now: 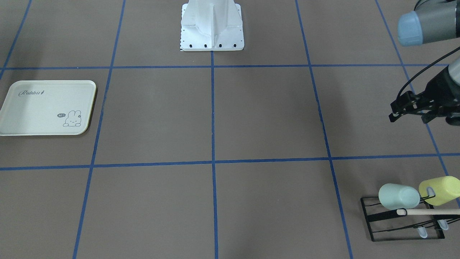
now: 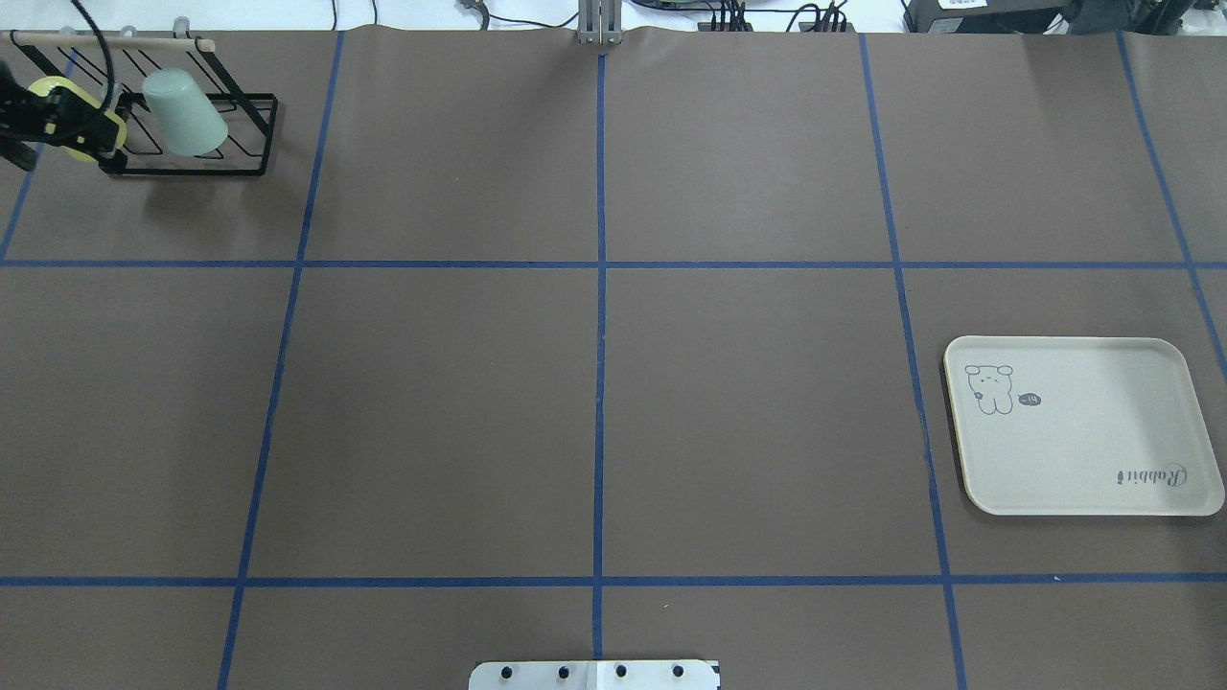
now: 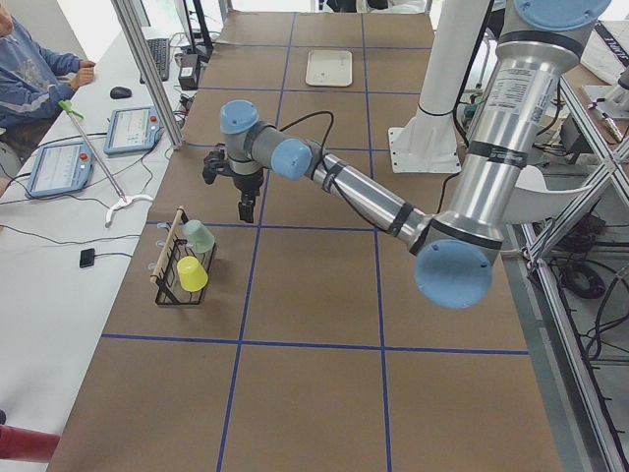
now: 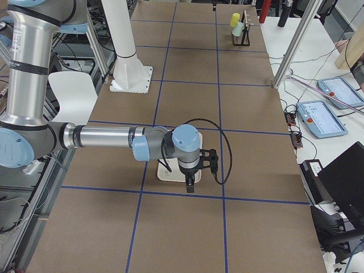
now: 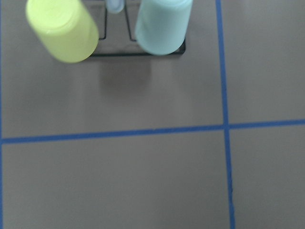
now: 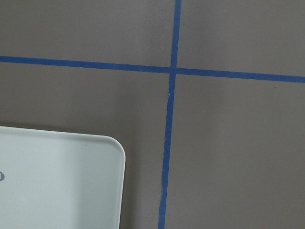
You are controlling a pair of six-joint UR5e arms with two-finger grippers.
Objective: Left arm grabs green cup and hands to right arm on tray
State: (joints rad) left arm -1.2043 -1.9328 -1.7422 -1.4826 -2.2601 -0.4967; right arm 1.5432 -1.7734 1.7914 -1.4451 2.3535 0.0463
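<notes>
The green cup [image 1: 397,196] hangs tilted, mouth down, on a black wire rack [image 1: 373,216], beside a yellow-green cup [image 1: 440,190]. Both cups show at the top of the left wrist view, the green cup [image 5: 162,26] on the right. My left gripper [image 1: 391,112] hovers above the table short of the rack; its jaws look open and empty. The tray [image 1: 36,108] lies bare at the table's other end. My right gripper [image 4: 190,186] hovers over the tray's edge [image 6: 57,181]. It shows only in the right side view, so I cannot tell if it is open or shut.
The robot's white base plate [image 1: 212,36] sits at the table's middle edge. A wooden rod [image 1: 431,212] runs along the rack. A seated operator [image 3: 29,69] and tablets are beside the table on the rack's side. Blue tape lines grid the brown table.
</notes>
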